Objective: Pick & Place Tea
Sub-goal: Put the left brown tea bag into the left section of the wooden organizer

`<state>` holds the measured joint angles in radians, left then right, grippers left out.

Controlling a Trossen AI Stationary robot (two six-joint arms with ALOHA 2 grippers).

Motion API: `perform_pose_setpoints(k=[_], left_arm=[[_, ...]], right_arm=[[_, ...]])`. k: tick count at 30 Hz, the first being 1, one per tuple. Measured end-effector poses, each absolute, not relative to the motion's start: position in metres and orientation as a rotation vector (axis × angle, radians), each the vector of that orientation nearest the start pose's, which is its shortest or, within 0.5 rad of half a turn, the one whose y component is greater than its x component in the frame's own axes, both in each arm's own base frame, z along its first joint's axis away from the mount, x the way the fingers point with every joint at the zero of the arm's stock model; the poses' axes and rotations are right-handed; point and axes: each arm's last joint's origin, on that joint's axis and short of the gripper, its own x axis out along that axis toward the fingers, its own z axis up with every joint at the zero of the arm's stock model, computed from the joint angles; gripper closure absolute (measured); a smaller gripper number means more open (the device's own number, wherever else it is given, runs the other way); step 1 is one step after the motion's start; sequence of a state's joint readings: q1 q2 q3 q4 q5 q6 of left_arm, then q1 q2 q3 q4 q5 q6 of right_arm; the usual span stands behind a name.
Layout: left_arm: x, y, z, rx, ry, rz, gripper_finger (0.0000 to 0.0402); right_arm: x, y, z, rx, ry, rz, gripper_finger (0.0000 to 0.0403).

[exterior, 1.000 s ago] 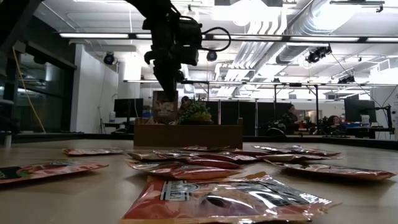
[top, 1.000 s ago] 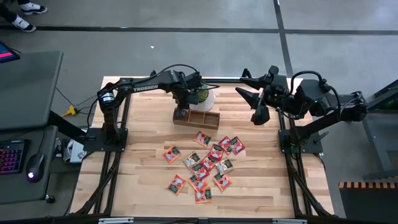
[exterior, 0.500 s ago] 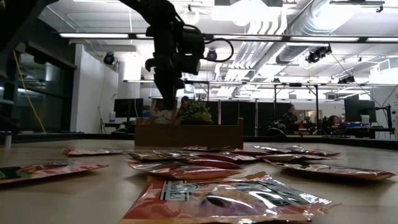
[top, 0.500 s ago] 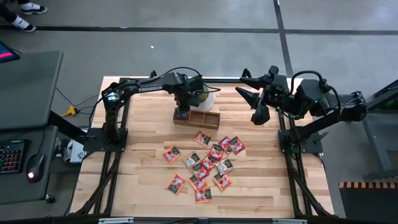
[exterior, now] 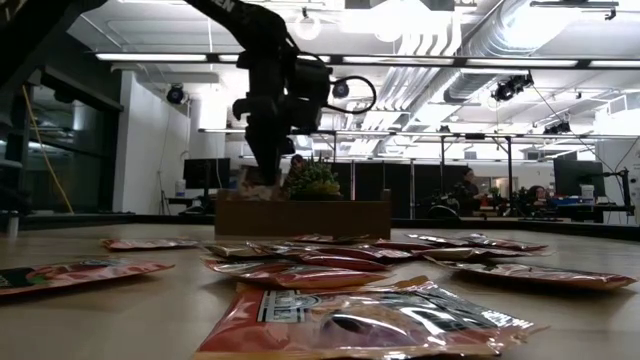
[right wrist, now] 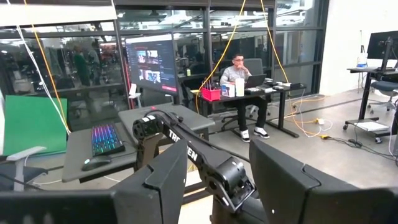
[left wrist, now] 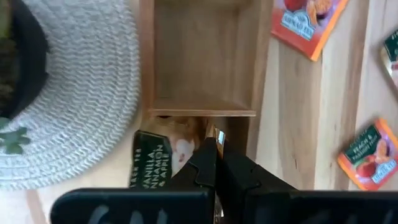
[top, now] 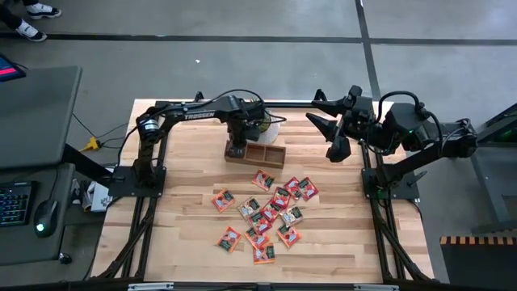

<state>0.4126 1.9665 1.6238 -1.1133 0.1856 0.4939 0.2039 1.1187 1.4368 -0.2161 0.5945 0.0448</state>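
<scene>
here the left gripper (left wrist: 216,163) pinches a tea sachet (left wrist: 163,157) over the tray (left wrist: 202,59) (right gripper (top: 333,133) spread apart)

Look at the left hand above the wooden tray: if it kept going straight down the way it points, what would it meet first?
Probably the tray's end compartment: the left hand, shut on a tea sachet, points into it. Depth is unclear.

A light wooden worktop (top: 186,242) carries a three-compartment tray (top: 255,153) and a woven mat (top: 269,125) near its far edge, tea sachets (top: 262,212) scattered mid-surface.
</scene>
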Motion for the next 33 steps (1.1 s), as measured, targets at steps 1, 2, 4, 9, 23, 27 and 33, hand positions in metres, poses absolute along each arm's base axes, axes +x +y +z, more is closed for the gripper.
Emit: perform_pose_setpoints(k=[1,2,4,9,23,27,33], left_arm=[[0.354,0.149,0.226,-0.014,1.384,-0.152,0.0401],[0.354,0.149,0.226,-0.011,1.387,-0.148,0.0401],[0.354,0.150,0.226,-0.010,1.388,-0.145,0.0401],[0.354,0.149,0.226,-0.019,1.380,-0.157,0.0397],[0.353,0.151,0.225,0.016,1.417,-0.087,0.0264],[0.353,0.153,0.237,0.050,1.441,-0.037,0.0256],[0.361,0.158,0.282,0.114,1.360,0.033,0.0257]], right_arm=[[0.209,0.027,0.484,0.084,-0.103,-0.388,0.0233],[0.209,0.027,0.484,0.084,-0.103,-0.388,0.0233],[0.209,0.027,0.484,0.084,-0.103,-0.388,0.0233],[0.209,0.027,0.484,0.084,-0.103,-0.388,0.0233],[0.209,0.027,0.483,0.082,-0.097,-0.388,0.0233],[0.209,0.027,0.483,0.078,-0.090,-0.389,0.0233],[0.209,0.027,0.482,0.076,-0.084,-0.389,0.0233]])
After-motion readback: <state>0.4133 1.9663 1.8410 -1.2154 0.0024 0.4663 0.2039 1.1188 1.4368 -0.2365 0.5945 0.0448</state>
